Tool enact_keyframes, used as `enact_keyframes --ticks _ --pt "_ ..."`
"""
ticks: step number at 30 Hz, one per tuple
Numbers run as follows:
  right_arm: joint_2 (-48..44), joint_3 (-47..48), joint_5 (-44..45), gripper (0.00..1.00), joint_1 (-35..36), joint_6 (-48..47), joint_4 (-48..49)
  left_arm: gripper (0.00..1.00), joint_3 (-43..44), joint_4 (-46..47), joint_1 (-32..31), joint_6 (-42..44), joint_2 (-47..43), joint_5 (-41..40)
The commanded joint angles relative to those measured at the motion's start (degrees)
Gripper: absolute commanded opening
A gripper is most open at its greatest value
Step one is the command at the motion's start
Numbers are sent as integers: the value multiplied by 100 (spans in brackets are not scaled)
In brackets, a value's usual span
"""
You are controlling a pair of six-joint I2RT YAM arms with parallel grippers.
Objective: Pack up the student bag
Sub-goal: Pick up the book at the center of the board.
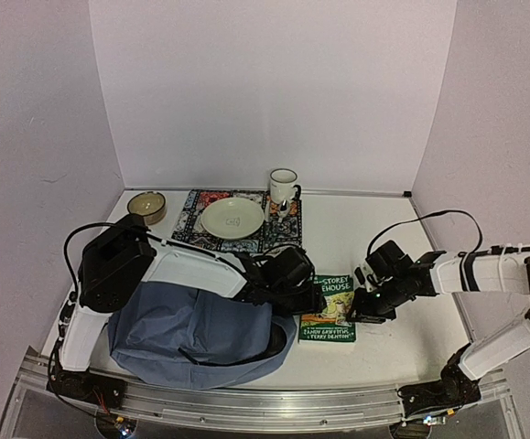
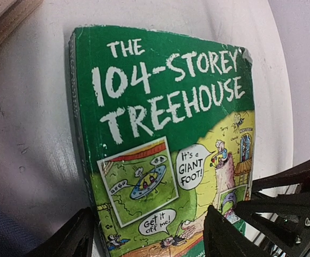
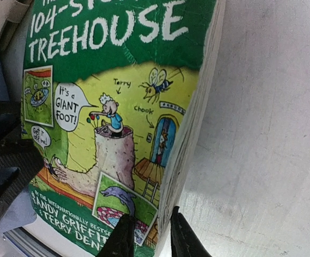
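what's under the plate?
A patterned mat, showing around the plate. Its middle is covered, so anything between them can't be seen.

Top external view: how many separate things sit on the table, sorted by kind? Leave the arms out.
Bags: 1, the student bag
Books: 1, the book
Dishes: 3, the plate, the mug, the bowl
Placemats: 1, the placemat
Total: 6
The small item in front of the mug is too small to identify, so it is not counted.
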Motion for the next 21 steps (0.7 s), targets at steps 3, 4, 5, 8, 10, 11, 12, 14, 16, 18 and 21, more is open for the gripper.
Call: enact_keyframes --ticks 3,4,5,8,10,11,12,14,16,18,21 --pt "198 64 -121 23 127 70 14 72 -101 98 48 -171 281 531" --pt "232 71 -129 23 148 79 34 72 -153 230 52 -204 250 644" --pt "269 76 -139 22 173 89 59 71 -232 424 52 -254 184 774" --pt "349 85 -176 22 259 131 132 66 -474 1022 47 -390 -61 1100" --pt "382 82 -203 22 299 143 250 63 -581 1322 41 -449 -245 1228" --pt "390 94 -213 22 323 145 287 61 -626 1465 47 -476 -336 1286" --pt "394 102 -215 22 340 145 303 60 -662 1581 41 -502 -409 1357" --pt "389 132 -214 22 358 155 314 57 -659 1738 24 -513 -532 1464" --pt "366 143 -213 22 369 157 318 54 -570 1763 -19 -447 -595 1527" --pt "335 145 -223 22 373 157 332 51 -492 1774 -79 -402 -640 1546" --pt "296 144 -260 22 370 146 372 45 -458 1812 -106 -412 -643 1637"
